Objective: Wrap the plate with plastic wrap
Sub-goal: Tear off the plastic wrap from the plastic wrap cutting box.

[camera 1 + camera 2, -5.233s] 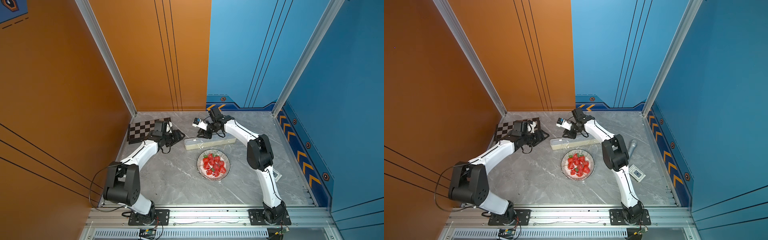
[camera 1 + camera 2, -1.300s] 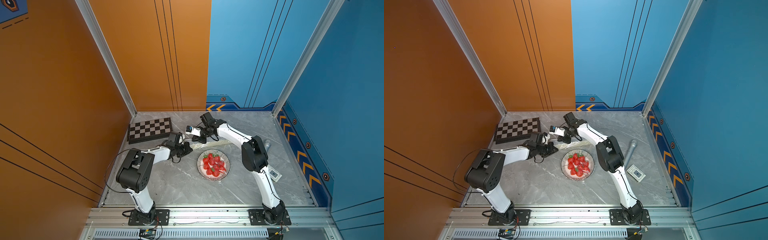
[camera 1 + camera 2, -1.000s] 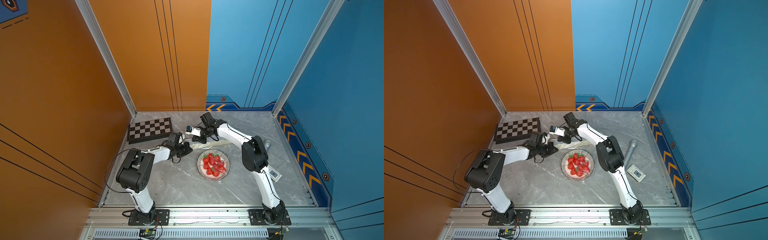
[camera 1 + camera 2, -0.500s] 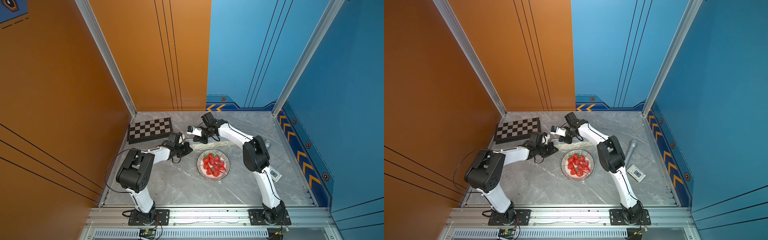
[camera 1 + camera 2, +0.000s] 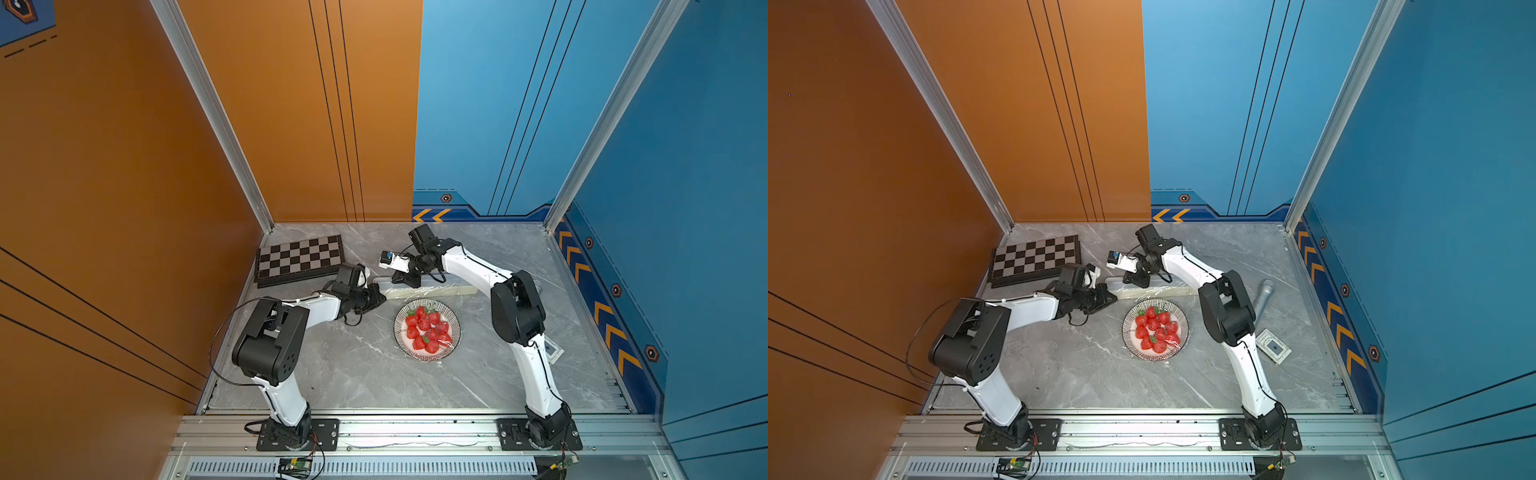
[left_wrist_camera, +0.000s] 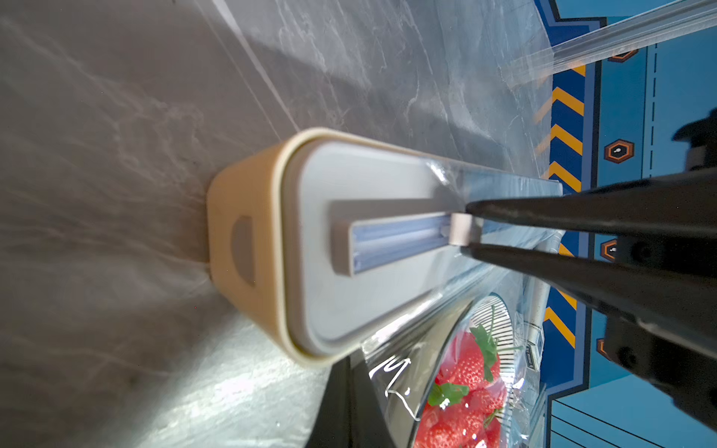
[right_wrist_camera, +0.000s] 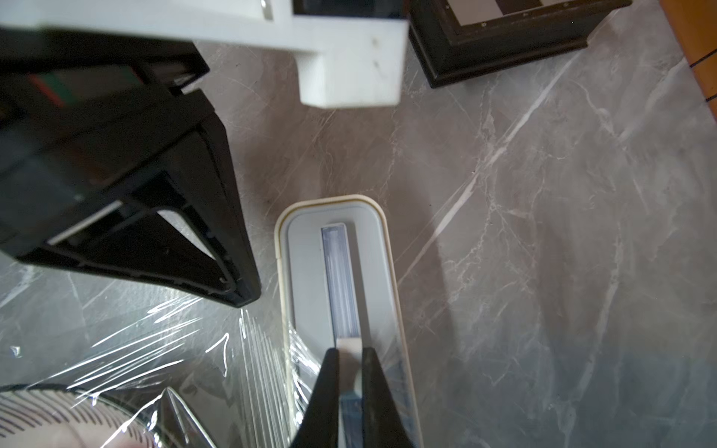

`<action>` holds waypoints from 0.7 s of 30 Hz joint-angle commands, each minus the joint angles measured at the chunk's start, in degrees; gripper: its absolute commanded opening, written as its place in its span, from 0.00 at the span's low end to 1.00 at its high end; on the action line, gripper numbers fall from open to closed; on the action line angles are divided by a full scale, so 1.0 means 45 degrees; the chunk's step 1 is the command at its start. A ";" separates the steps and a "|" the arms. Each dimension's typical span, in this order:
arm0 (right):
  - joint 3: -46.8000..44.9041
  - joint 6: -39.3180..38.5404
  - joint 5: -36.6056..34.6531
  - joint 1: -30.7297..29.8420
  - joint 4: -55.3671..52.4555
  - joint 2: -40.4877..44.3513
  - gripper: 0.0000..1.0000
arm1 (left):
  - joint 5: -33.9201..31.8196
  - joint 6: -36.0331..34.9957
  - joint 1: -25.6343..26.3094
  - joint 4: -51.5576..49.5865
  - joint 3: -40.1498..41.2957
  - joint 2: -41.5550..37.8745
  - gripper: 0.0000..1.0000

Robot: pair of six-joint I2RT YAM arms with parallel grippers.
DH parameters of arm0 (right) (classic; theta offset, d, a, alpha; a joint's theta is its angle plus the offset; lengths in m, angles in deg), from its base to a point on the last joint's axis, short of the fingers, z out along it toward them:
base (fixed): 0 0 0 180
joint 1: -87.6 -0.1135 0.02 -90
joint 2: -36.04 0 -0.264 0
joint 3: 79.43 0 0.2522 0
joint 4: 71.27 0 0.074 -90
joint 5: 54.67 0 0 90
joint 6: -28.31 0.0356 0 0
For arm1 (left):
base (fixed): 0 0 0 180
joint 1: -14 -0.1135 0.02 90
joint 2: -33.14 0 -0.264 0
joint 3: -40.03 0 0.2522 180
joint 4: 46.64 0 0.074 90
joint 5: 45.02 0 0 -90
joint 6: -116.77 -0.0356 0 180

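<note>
The plate of red strawberries sits mid-table under glossy plastic wrap. The wrap runs back to the cream dispenser box just behind the plate. My right gripper is over the box's left part, shut on the small slider in the lid's slot. My left gripper lies low at the box's left end. It is shut, and the wrap's corner starts at its tip.
A chequered board lies at the back left, close behind the left wrist. A grey cylinder and a small card box lie right of the right arm. Walls enclose three sides.
Over five seconds the left gripper came from the chequered board to the box's left end, and the right gripper stayed near the same spot over the box. In the last second the right gripper moves slightly.
</note>
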 commanded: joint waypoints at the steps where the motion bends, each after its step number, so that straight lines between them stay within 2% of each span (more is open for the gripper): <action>1: -0.0378 -0.0293 -0.0576 0.0604 -0.0682 0.0620 0.11 | -0.0351 -0.0026 -0.0172 -0.0721 0.0359 -0.0099 0.00; 21: -0.1787 -0.0493 -0.0849 0.1056 -0.0482 0.1361 0.10 | -0.0312 -0.0029 -0.0209 -0.0721 0.0281 0.0096 0.00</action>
